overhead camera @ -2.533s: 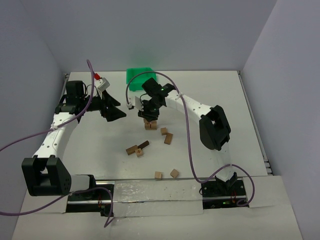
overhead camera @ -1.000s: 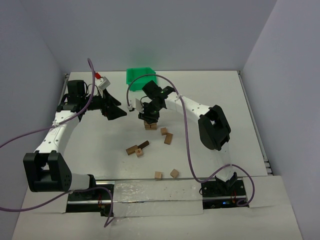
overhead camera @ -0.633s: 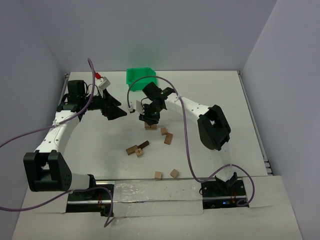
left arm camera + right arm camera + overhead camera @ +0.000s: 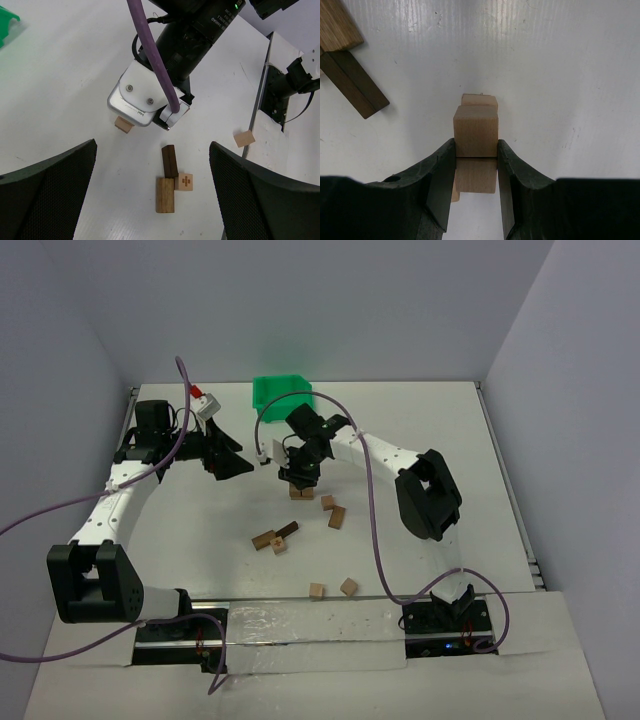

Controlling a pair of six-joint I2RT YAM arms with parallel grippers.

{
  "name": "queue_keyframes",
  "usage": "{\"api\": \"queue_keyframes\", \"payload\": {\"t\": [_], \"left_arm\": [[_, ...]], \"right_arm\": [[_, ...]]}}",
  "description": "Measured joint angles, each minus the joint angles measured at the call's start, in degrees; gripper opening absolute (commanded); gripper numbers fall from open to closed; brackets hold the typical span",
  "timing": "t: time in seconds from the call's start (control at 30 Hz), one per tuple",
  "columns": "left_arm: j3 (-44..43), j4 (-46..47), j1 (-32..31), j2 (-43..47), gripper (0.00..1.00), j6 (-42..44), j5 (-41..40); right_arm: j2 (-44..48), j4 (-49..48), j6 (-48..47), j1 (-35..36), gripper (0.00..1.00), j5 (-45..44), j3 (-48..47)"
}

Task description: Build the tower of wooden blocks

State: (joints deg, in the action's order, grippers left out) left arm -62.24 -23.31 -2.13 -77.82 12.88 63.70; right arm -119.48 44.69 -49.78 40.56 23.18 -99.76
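My right gripper (image 4: 299, 478) is shut on a light tan block (image 4: 475, 137), which fills the gap between its fingers. It hangs just over another tan block (image 4: 300, 493) that stands on the table; that block's far edge (image 4: 479, 99) shows beyond the held one. My left gripper (image 4: 232, 462) stands open and empty to the left, looking across at a dark bar (image 4: 169, 161), a tan bar (image 4: 165, 194) and a cube with a cross mark (image 4: 184, 181) lying together.
A green bin (image 4: 281, 392) stands at the back. Two loose blocks (image 4: 327, 502) (image 4: 337, 517) lie right of the held one, and two cubes (image 4: 317, 591) (image 4: 348, 586) lie near the front edge. The dark bar (image 4: 354, 84) lies left of my right gripper.
My right gripper, still shut on the block, has edged slightly down and toward the front over the standing block. The left arm has held still over the last second.
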Motion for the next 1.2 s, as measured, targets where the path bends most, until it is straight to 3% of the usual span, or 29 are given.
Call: {"api": "queue_keyframes", "payload": {"t": [0.5, 0.6, 0.7, 0.77, 1.2], "left_arm": [[0.0, 0.0, 0.0, -0.9, 0.99, 0.0, 0.0], [0.0, 0.0, 0.0, -0.9, 0.99, 0.0, 0.0], [0.0, 0.0, 0.0, -0.9, 0.99, 0.2, 0.0], [0.0, 0.0, 0.0, -0.9, 0.99, 0.3, 0.0], [-0.9, -3.3, 0.0, -0.5, 0.99, 3.9, -1.9]], "right_arm": [[0.0, -1.5, 0.1, -0.3, 0.45, 0.4, 0.8], [0.0, -1.7, 0.2, -0.3, 0.55, 0.4, 0.9], [0.0, -1.8, 0.3, -0.3, 0.75, 0.3, 1.8], [0.0, -1.8, 0.5, -0.3, 0.8, 0.3, 2.4], [5.7, -1.7, 4.1, -0.3, 0.89, 0.3, 2.6]]}}
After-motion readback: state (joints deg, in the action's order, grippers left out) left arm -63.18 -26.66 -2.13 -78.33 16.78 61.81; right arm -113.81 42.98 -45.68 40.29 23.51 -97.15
